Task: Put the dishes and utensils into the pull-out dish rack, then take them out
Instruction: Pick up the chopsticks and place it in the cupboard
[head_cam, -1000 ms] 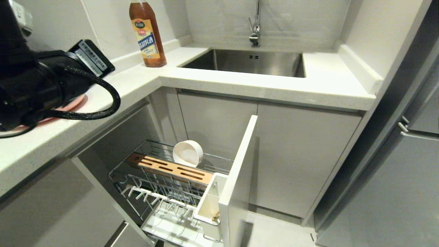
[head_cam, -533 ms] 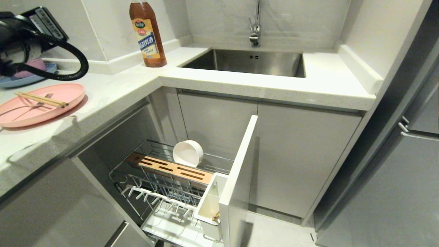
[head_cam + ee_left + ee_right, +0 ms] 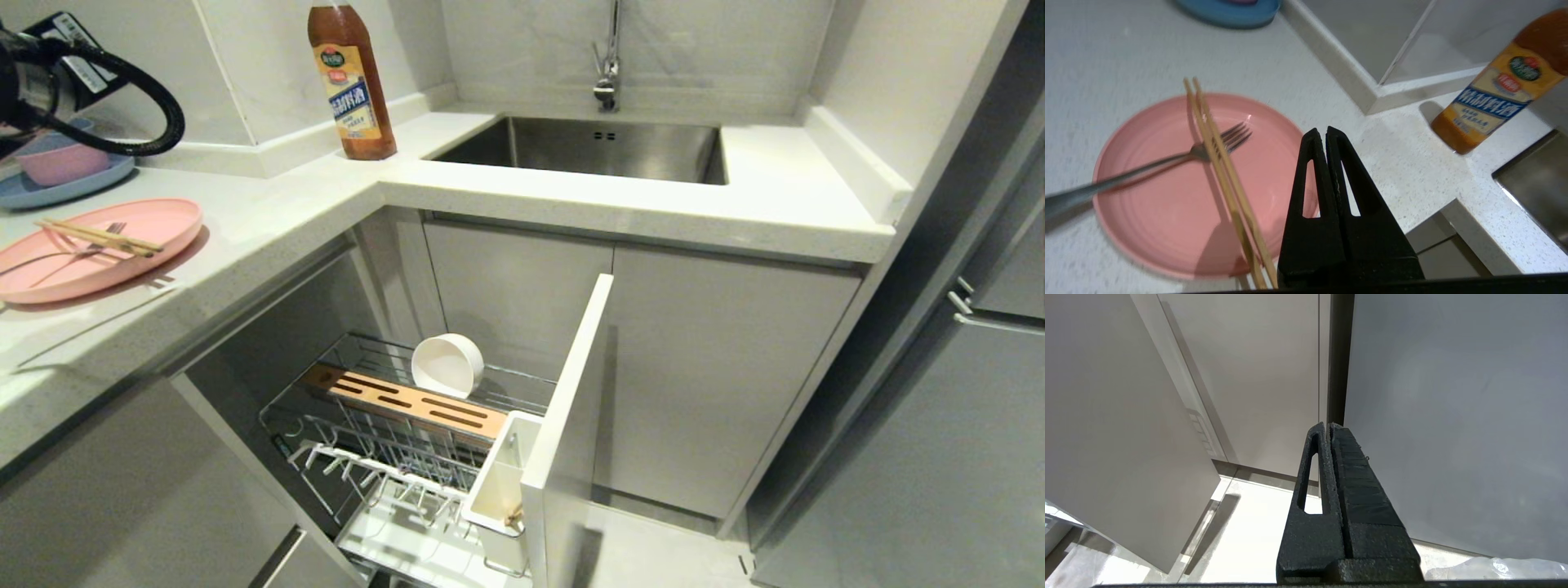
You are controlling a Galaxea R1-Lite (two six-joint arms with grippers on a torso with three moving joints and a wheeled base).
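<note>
Our left gripper, jaws pressed together and empty, has lifted clear to the frame's upper left, uncovering the pink plate with chopsticks and fork at left. The bowl already sits in the dish rack at lower centre; several items remain. Our right gripper hangs closed.

We've got a tall bottle of amber liquid with a yellow and blue label standing on the white countertop, right at the corner by the steel sink and its chrome tap. Far left, a pink bowl sits on a blue plate.
</note>
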